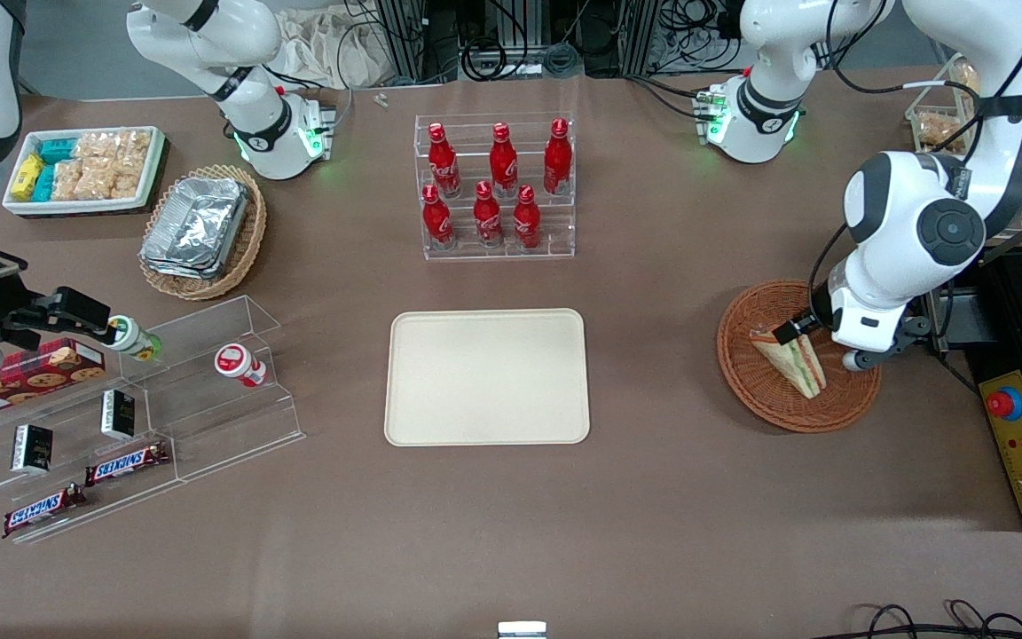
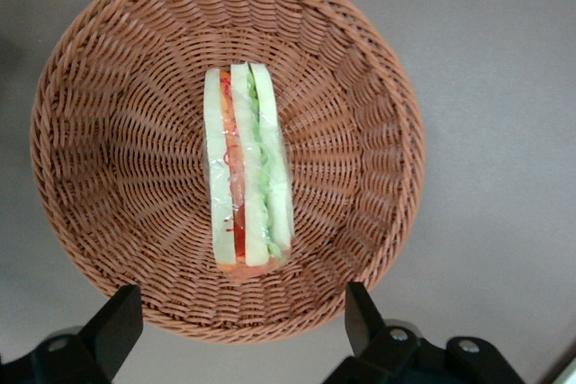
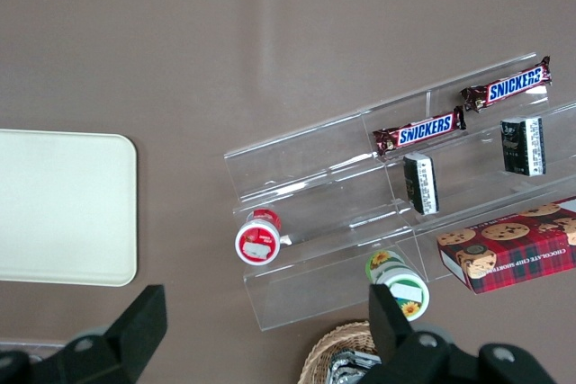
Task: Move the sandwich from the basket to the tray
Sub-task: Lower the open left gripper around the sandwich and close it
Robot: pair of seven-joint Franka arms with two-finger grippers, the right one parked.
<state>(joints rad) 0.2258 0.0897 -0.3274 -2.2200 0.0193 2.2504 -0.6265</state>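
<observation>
You have not yet picked up anything. Reading the front view left to right: the tray (image 1: 486, 376) lies bare mid-table, with a rack of red bottles (image 1: 495, 188) farther from the camera. Toward the working arm's end, the sandwich (image 1: 790, 359) lies in the basket (image 1: 746, 373). The gripper (image 2: 243, 325) hovers above it, fingers wide apart, holding nothing. Nothing stands between basket and tray.

"SNICKERS" on 2 bars (image 3: 418, 129) (image 3: 505, 84) in clear rack (image 3: 360, 222); "CHOCOLATE CHIP SHORTBREAD" on red cookie box (image 3: 513, 256). Other labels unreadable.
</observation>
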